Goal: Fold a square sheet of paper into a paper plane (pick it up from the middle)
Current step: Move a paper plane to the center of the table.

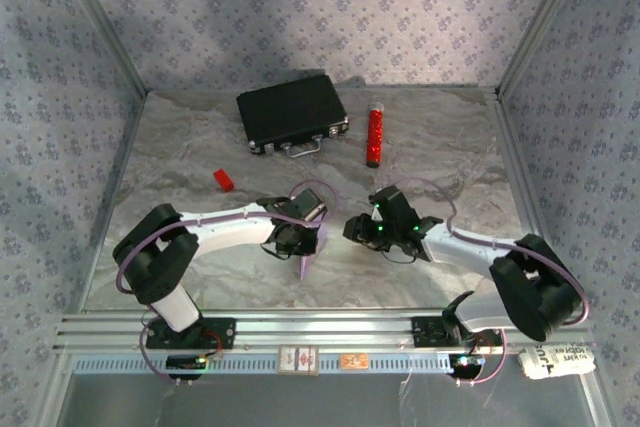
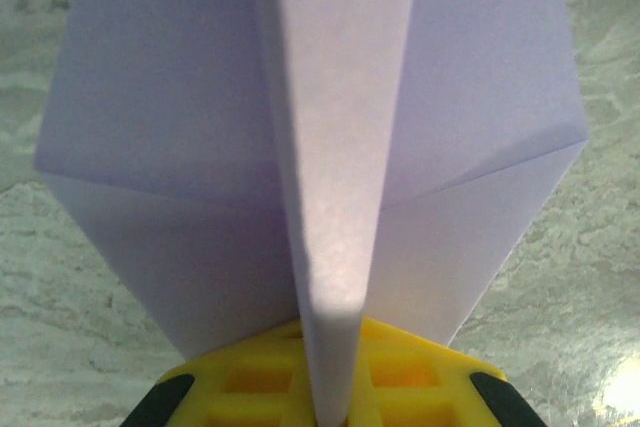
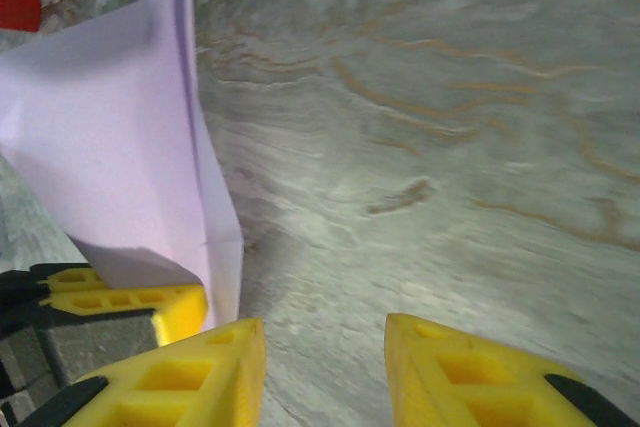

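The square sheet of paper is pale lilac and folded into a dart shape with a raised centre fold. My left gripper is shut on that fold, its yellow fingers pressed against both sides. From above, the paper hangs pointing down from the left gripper near the table's middle. My right gripper stands open with nothing between its fingers, just right of the paper. In the top view the right gripper sits a short way right of the left one.
A black case lies at the back centre. A red cylinder lies to its right. A small red block sits at the left. The table has a flat grey marble-patterned top, walled by patterned panels.
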